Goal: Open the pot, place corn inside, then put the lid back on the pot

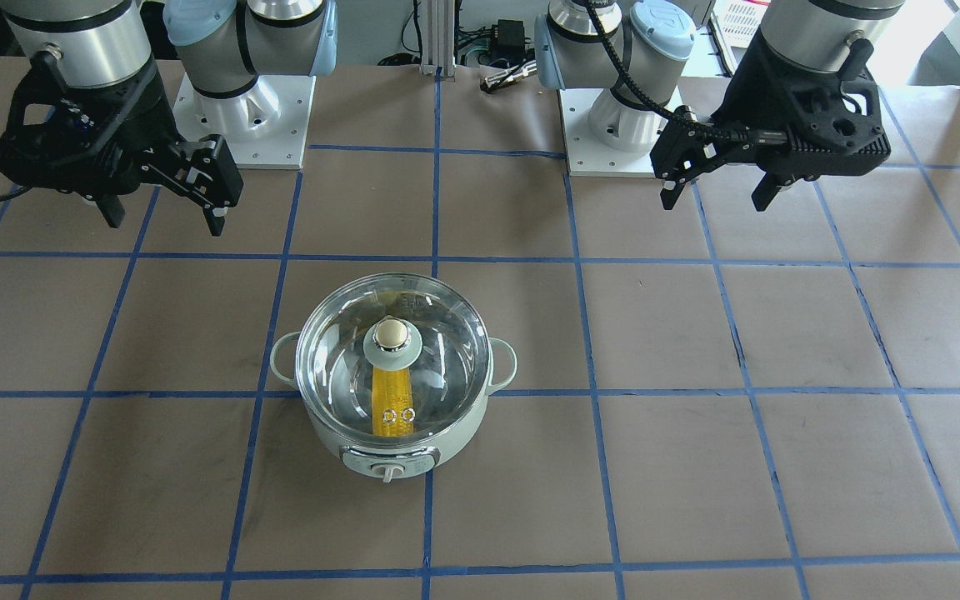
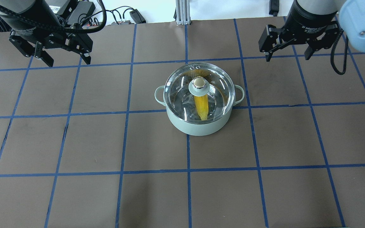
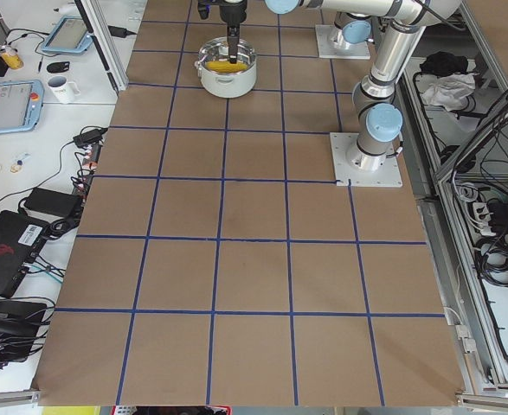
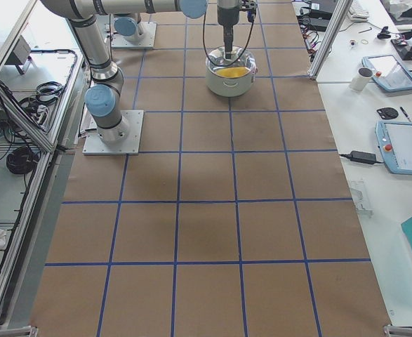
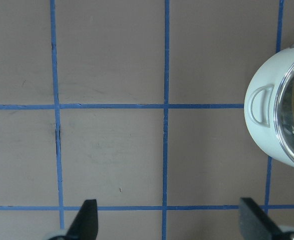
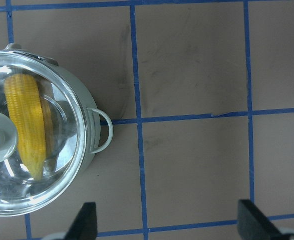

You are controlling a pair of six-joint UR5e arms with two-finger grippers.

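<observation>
1. Front view: the pot (image 1: 465, 429) sits near the middle of the table (image 1: 697, 333), with its dial (image 1: 389, 472) toward the camera. The lid (image 1: 442, 350) is seated on the pot's rim, knob (image 1: 392, 333) up. The corn (image 1: 391, 402) lies inside on the steel bottom. We see it through the glass, running from under the knob toward the dial side. The left gripper (image 1: 717, 197) is on this view's right and the right gripper (image 1: 165, 220) on its left. Both have fingers spread and hold nothing, well apart from the pot.
2. Overhead: the pot is between the two grippers, one out to each side, and neither touches it. Both are spread wide and empty. The lid is on. The corn's tapered end points to this view's near side.
3. Left side view: the pot is far up the table with the lid on, and yellow shows through the glass. We cannot tell the finger spread from here.
4. Right side view: same pot, with yellow visible under the lid. Again we cannot judge the grippers.
5. Left wrist: the fingertips sit wide apart at the bottom edge, with only table and blue tape lines (image 5: 166, 106) between them. The pot wall and one loop handle (image 5: 261, 106) show at the right edge.
6. Right wrist: the fingertips are far apart with nothing between them. The pot is at the left edge, with the corn under the closed lid.
</observation>
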